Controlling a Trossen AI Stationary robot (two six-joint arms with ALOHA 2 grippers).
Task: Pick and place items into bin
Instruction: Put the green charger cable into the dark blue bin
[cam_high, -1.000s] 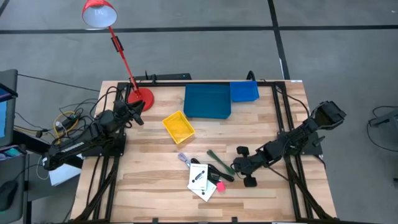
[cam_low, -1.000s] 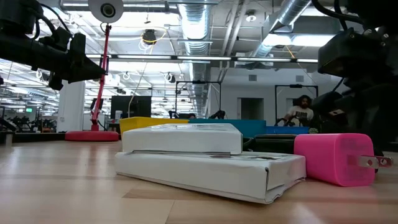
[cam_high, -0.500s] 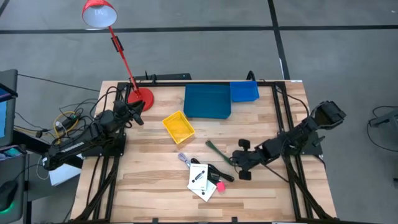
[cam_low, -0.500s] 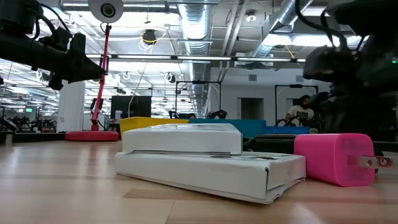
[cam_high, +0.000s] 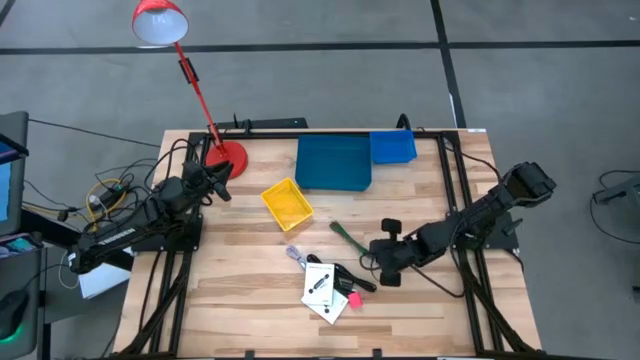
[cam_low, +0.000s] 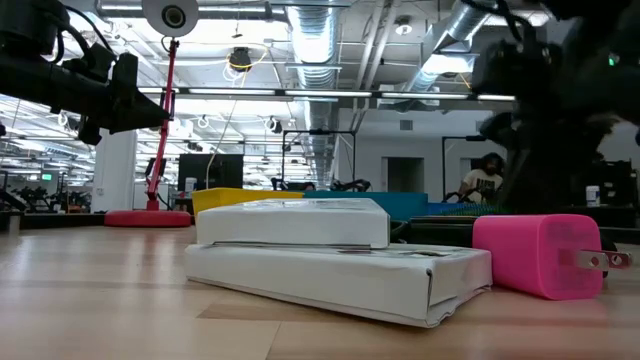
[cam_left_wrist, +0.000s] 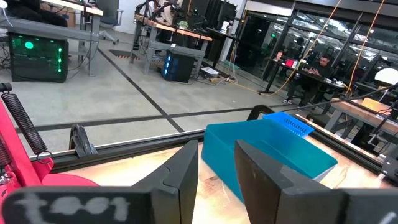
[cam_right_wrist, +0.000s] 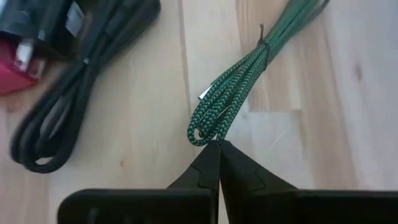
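A bundled green braided cable (cam_high: 345, 238) lies slanting on the wood right of the yellow bin. My right gripper (cam_high: 378, 256) is at the bundle's near-right end, fingers shut (cam_right_wrist: 217, 146) at its looped end. Close to the near edge lie a white card box (cam_high: 322, 290), a pink plug (cam_high: 353, 298) and a coiled black cable (cam_right_wrist: 74, 81). A small lavender cable (cam_high: 295, 253) rests just beyond the box. My left gripper (cam_high: 218, 182) waits open beside the red lamp base; its fingers (cam_left_wrist: 186, 177) frame a narrow gap. My right gripper has its shut fingertips on the looped end of the green cable bundle (cam_right_wrist: 204, 132), coming at it slanting down from the table's right, along the bundle. Only the free ends of the fingers meet the loop. The rest of the bundle (cam_right_wrist: 273, 37) stretches away over the wood.
A yellow bin (cam_high: 287, 203) stands mid-table, with a large blue bin (cam_high: 333, 162) and a smaller blue bin (cam_high: 393, 147) at the far edge. A red desk lamp (cam_high: 225, 157) stands at the far left. Bare wood lies along the near left.
My right gripper has moved toward the far edge and slightly left. The green cable bundle has shifted with it the same way, away from the black cable and the pink plug. The left arm kept still.
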